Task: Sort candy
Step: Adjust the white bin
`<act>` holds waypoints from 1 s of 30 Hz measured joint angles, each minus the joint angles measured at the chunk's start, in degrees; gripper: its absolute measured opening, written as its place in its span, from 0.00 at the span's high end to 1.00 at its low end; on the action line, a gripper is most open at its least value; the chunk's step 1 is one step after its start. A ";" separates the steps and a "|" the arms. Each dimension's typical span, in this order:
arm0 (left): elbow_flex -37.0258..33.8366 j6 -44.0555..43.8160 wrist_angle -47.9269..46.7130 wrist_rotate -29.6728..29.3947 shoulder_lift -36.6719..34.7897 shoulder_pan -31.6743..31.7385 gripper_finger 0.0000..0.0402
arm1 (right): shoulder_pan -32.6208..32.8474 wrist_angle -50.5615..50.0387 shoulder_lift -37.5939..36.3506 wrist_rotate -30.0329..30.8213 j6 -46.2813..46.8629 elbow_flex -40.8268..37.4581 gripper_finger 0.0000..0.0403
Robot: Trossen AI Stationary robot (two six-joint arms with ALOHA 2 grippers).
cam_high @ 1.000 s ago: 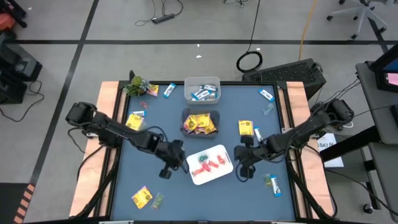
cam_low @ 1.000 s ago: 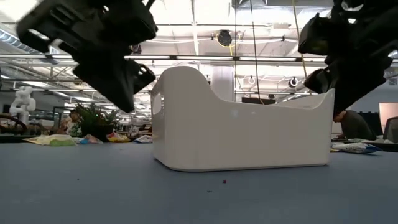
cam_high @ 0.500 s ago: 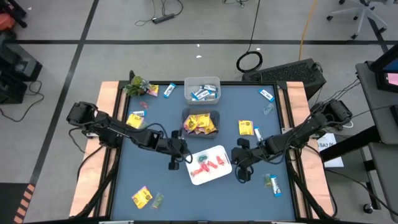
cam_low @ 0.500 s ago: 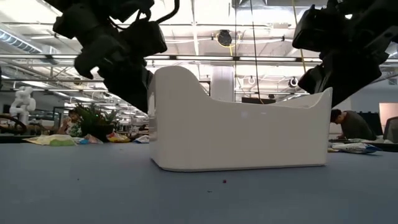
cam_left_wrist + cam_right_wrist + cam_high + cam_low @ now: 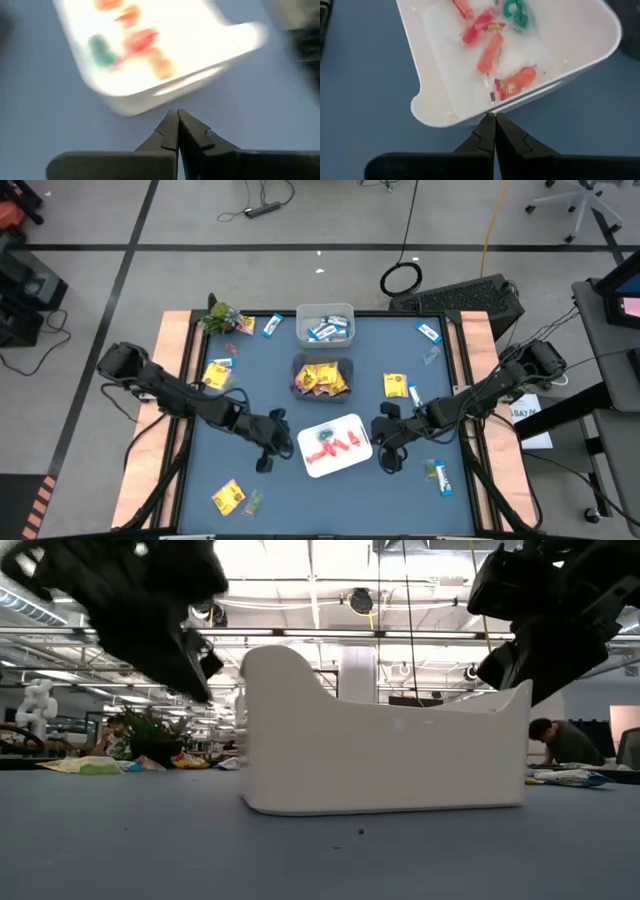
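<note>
- Plant-like green object [image 5: 219, 317] sits at the table's far left corner, with small pink pieces [image 5: 238, 327] and a blue-and-white bar [image 5: 272, 325] just beside it.
- Yellow packet [image 5: 216, 373] lies near the left edge mid-table; another yellow packet [image 5: 228, 497] lies at the near left with a small green piece [image 5: 254, 501] beside it.
- Left gripper [image 5: 267, 456] hangs just left of the white tray [image 5: 313, 469], fingers pressed together, holding nothing; its tips [image 5: 176, 125] are apart from the tray wall.
- White tray holds red/pink pieces [image 5: 490, 50] and one green piece [image 5: 514, 11].
- Two more bins behind it: the far one [image 5: 325, 311] with blue-and-white bars, the middle one [image 5: 322, 363] with yellow packets.
- Right gripper [image 5: 388, 459] is at the tray's right side, fingers pressed together, empty; its tips [image 5: 490, 127] are right at the tray's rim.
- Loose candy on the right: yellow packet [image 5: 395, 385], blue bar [image 5: 413, 396] touching it, blue bar [image 5: 428, 332] at the far right, blue bar [image 5: 440, 477] near the right front.
</note>
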 joint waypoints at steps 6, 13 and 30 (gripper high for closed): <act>-2.81 -4.77 0.32 -10.63 1.66 0.37 0.99 | 0.00 2.25 -0.04 -0.10 -1.15 0.00 1.00; -2.54 -1.65 6.58 -13.28 1.34 0.99 0.99 | 0.01 3.01 -0.02 -0.32 -1.61 0.00 1.00; -2.57 3.50 -15.36 -5.21 -6.01 7.42 0.98 | 0.00 1.10 -0.02 -0.38 -1.22 0.00 1.00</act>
